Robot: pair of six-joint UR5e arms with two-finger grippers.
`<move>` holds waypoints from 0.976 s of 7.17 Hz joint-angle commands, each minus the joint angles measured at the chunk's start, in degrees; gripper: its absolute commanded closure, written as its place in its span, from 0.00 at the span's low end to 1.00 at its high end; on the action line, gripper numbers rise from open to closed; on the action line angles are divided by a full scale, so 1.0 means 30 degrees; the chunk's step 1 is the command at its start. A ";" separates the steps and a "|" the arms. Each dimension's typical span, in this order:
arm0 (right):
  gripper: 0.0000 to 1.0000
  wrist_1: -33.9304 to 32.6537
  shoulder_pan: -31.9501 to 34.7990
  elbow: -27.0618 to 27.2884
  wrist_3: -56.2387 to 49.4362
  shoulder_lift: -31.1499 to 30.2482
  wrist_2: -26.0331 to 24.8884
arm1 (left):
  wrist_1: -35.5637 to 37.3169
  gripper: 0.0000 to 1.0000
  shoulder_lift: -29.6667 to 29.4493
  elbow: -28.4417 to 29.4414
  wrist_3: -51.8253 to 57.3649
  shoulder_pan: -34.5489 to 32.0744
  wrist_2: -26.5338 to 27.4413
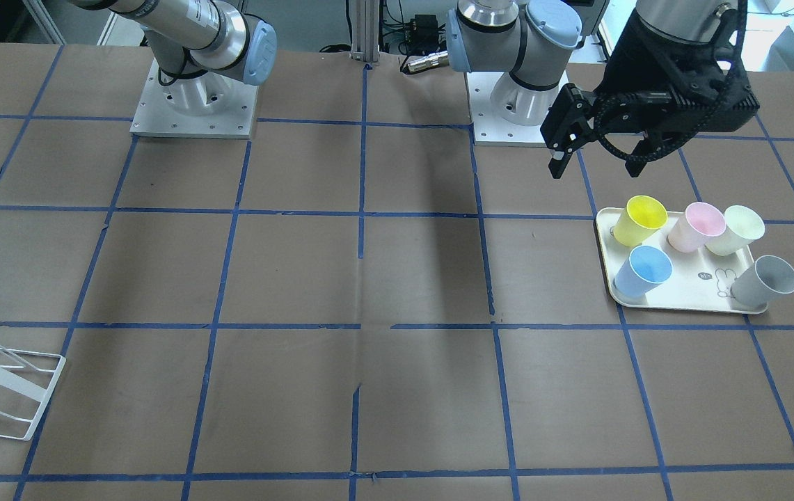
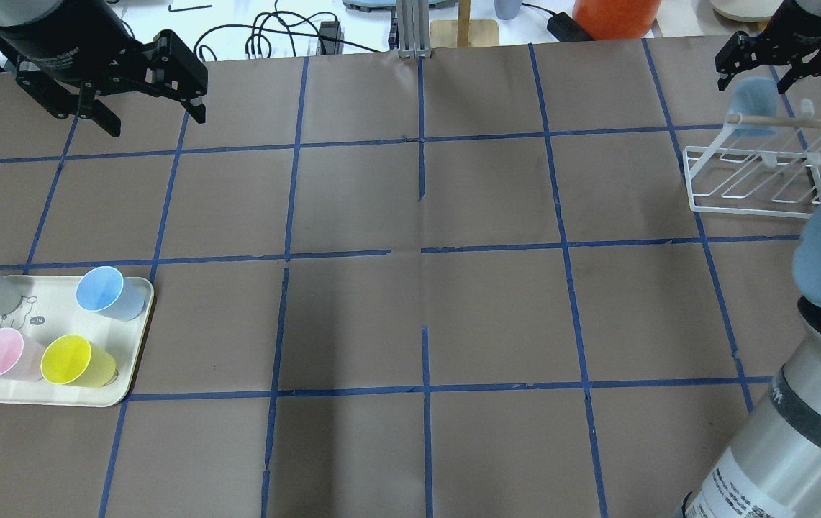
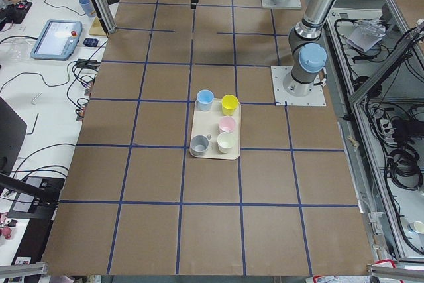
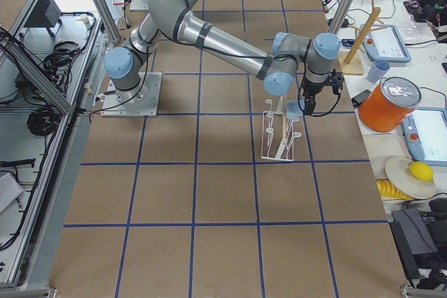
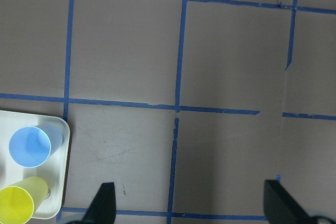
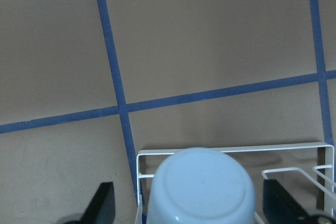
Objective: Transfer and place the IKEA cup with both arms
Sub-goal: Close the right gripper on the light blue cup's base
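A light-blue IKEA cup sits upside down on the white wire rack. It also shows in the overhead view. My right gripper is open, with one finger on each side of this cup and a gap to both. A second blue cup stands upright on the cream tray and also shows in the left wrist view. My left gripper is open and empty, held above the table beyond the tray.
The tray also holds a yellow cup, a pink cup, a pale-green cup and a grey cup. The brown table has a blue tape grid. An orange container and cables lie beyond the far edge.
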 commanded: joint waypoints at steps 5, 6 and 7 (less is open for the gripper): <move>0.23 0.0128 0.0000 0.0170 -0.0068 0.0002 -0.0067 | 0.0000 0.00 0.0000 0.0000 0.0000 0.0000 0.0000; 0.27 0.0128 0.0000 0.0142 -0.0068 0.0002 -0.0067 | 0.0000 0.00 0.0000 0.0000 0.0000 0.0000 0.0000; 0.35 0.0128 0.0000 0.0141 -0.0068 0.0002 -0.0067 | 0.0000 0.00 0.0000 0.0000 0.0000 0.0000 0.0000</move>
